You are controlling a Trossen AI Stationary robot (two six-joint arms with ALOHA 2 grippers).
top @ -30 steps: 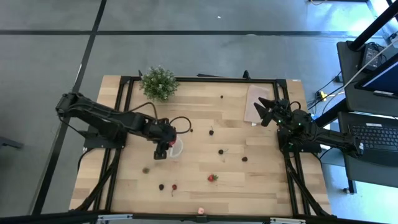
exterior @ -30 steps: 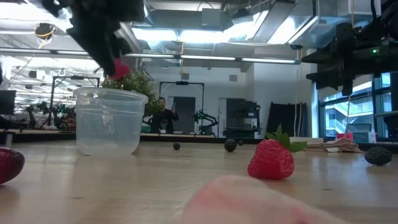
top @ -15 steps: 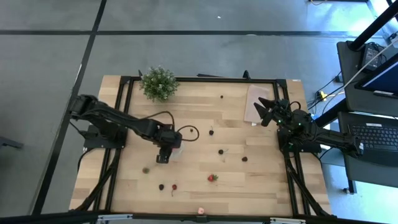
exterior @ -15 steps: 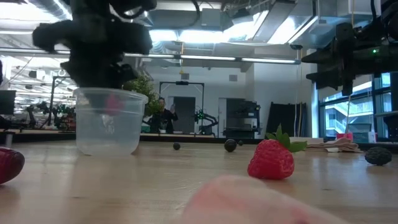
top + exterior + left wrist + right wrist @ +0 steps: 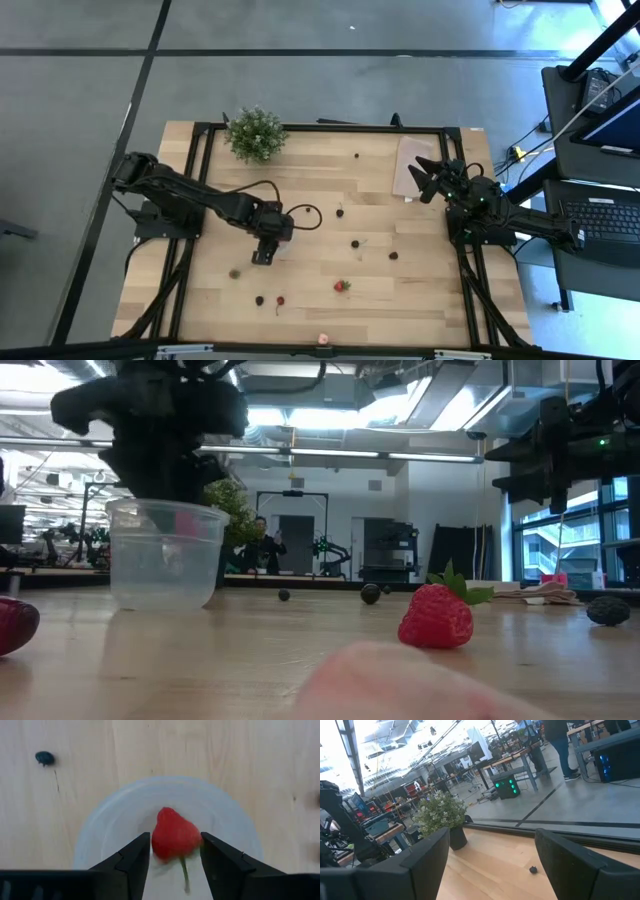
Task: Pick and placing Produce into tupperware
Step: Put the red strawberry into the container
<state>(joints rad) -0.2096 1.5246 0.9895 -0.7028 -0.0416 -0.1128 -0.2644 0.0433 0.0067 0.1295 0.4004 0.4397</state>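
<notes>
the left end effector (image 5: 171, 851) hangs right over the tupperware (image 5: 167, 822), toward the table's left edge, its fingers parted just wider than the strawberry (image 5: 174, 838) between them. i'd say it sits centred so the fruit lands inside the cup, though whether the berry is gripped or already loose i cannot tell. the right end effector (image 5: 430, 178) waits wide open near the table's far right corner. other berries lie scattered on the pale wooden table (image 5: 380, 295); a potted plant (image 5: 255, 133) stands at the far edge.
</notes>
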